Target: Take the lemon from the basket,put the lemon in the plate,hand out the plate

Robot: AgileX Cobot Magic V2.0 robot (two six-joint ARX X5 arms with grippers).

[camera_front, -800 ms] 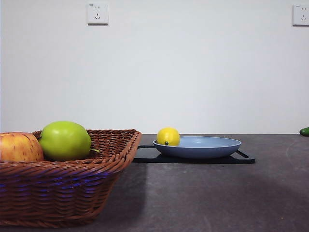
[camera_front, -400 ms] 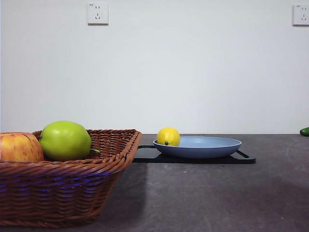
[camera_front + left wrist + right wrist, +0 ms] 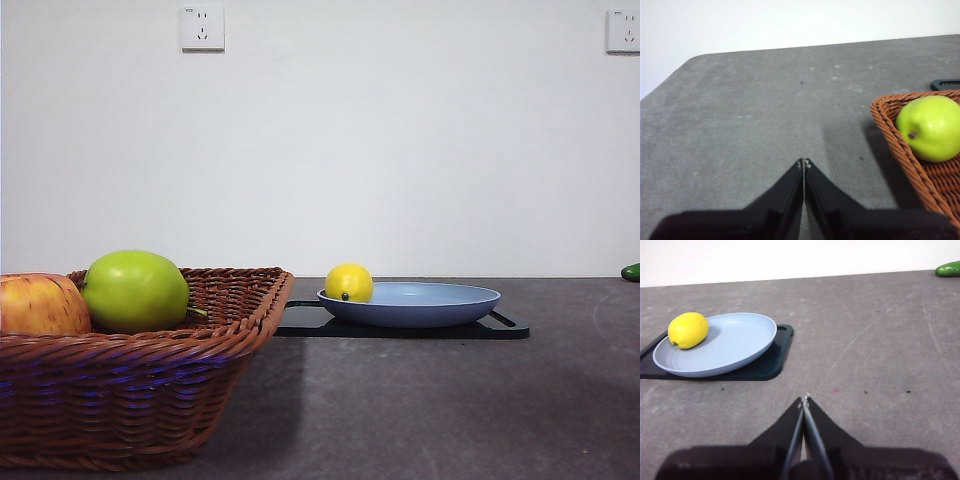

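Both claws are pressed shut on nothing: the right gripper (image 3: pixel 804 401) hovers over bare table (image 3: pixel 880 365) at the lower centre of its wrist view, well short of the plate (image 3: pixel 735 342), and the left gripper (image 3: pixel 804 162) hangs closed beside the basket (image 3: pixel 900 150), apart from it. The lemon (image 3: pixel 348 282) already lies in the plate, at its left side in the front view and in the upper left of the right wrist view, resting against the raised rim. The plate itself sits on a flat black tray (image 3: pixel 772 360). So the step in hand looks like handing out the plate, and the right gripper seems the one placed for it. To do it well, the jaws would need to open, come in low toward the near right rim, the side away from the fruit, and pinch the rim firmly; then the plate should rise level and slowly, since a tilt toward the lemon's side could let it roll off. The lemon's long axis lies roughly flat, running left to right in the right wrist view, with its dark-spotted end at the lower left there and facing the front camera. In the basket a green apple (image 3: pixel 135 291) and a red-yellow apple (image 3: pixel 40 305) sit untouched, and a green thing (image 3: pixel 949 268) lies at the far upper right.
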